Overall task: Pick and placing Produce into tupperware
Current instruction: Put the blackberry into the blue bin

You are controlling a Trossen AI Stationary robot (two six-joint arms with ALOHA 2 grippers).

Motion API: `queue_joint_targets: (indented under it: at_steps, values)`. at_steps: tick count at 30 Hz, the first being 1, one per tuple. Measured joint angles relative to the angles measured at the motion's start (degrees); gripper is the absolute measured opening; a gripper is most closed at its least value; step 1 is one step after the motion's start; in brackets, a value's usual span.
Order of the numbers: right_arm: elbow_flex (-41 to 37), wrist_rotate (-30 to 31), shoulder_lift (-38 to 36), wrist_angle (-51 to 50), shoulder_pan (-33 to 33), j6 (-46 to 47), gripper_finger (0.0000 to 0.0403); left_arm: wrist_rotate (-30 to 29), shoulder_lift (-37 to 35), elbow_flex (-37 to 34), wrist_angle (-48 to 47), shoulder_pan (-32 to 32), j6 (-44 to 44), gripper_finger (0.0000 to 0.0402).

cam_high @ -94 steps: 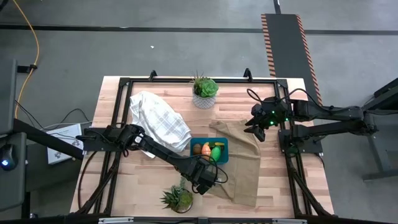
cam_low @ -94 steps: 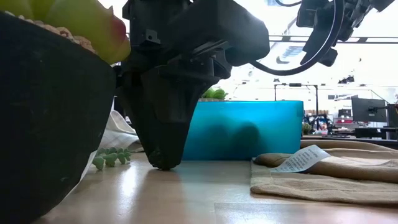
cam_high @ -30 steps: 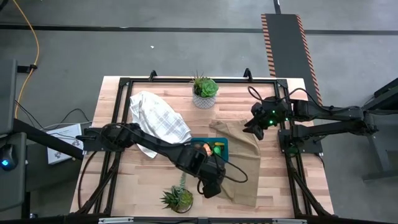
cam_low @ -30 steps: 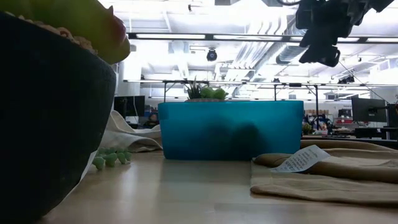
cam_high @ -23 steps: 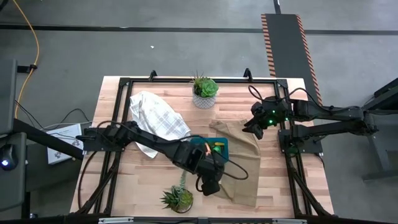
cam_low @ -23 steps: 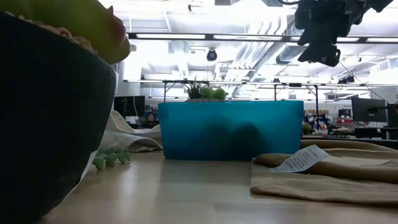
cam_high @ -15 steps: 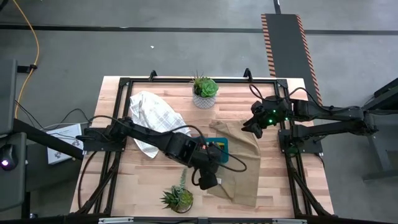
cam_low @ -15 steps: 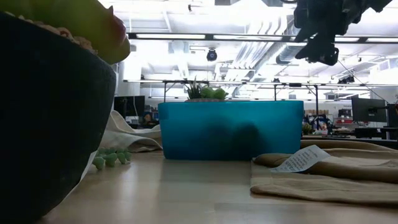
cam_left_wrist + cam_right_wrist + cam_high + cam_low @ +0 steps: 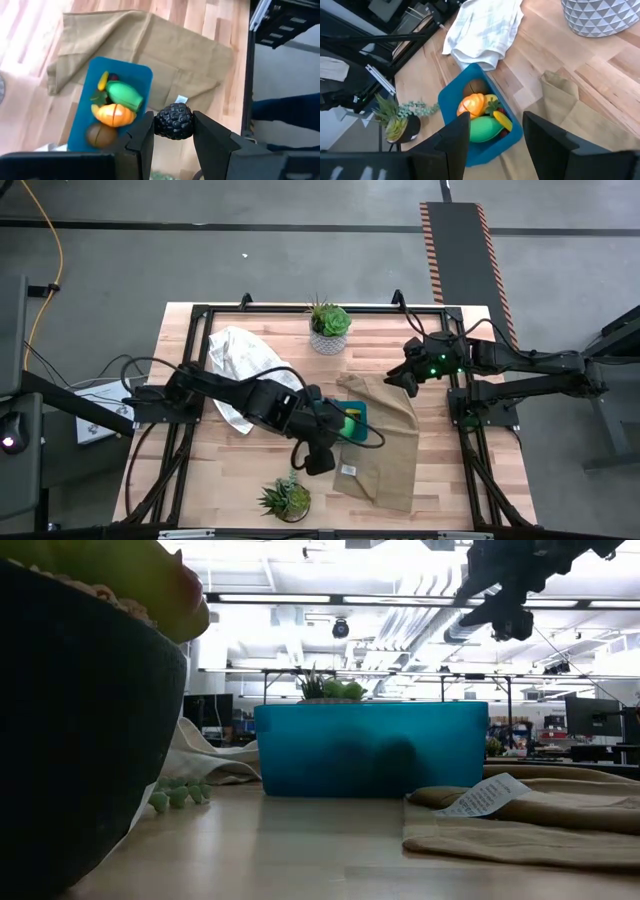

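The teal tupperware [image 9: 142, 74] sits on the wood table with its right part on a tan cloth [image 9: 392, 450]. It holds a green piece [image 9: 123, 95], an orange piece [image 9: 114, 115], a brown round piece [image 9: 100, 135] and a yellow banana [image 9: 102, 80]. My left gripper [image 9: 320, 462] hangs above the tupperware's near edge, shut on a dark bumpy berry [image 9: 173, 121]. The left arm hides most of the tupperware [image 9: 356, 418] in the high view. My right gripper [image 9: 400, 378] hovers open and empty above the cloth's far right corner, looking at the tupperware [image 9: 451, 96]. My left gripper pinches the dark berry by its two opposite sides [image 9: 159, 123] between its two fingers. The fingers slant down from above. The berry is lifted clear, high over the tan cloth and the tupperware's edge.
A white checked cloth [image 9: 250, 365] lies at the far left. One spiky potted plant [image 9: 329, 325] stands at the far middle and another [image 9: 287, 498] at the near edge, its dark pot [image 9: 80, 740] filling the low view's left. The tan cloth carries a white tag [image 9: 487, 796].
My left gripper has risen with the berry and drawn back a little toward the table's left and far side, rolling somewhat; its arm now covers more of the tupperware. My right gripper has stayed in place and tipped slightly.
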Motion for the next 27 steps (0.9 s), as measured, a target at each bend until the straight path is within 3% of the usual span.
queue_joint_targets:
  at_steps: [18, 27]
  values:
    - [0.00, 3.98, 0.00, 1.92, -0.01, 1.17, 0.0174, -2.11, -3.66, -0.03, -1.33, 2.31, 6.16, 0.0110]
    - [0.00, 4.44, 0.00, 2.32, 0.00, 1.46, 0.0174, -2.30, -5.20, -0.03, -4.99, 6.63, 9.71, 0.0110]
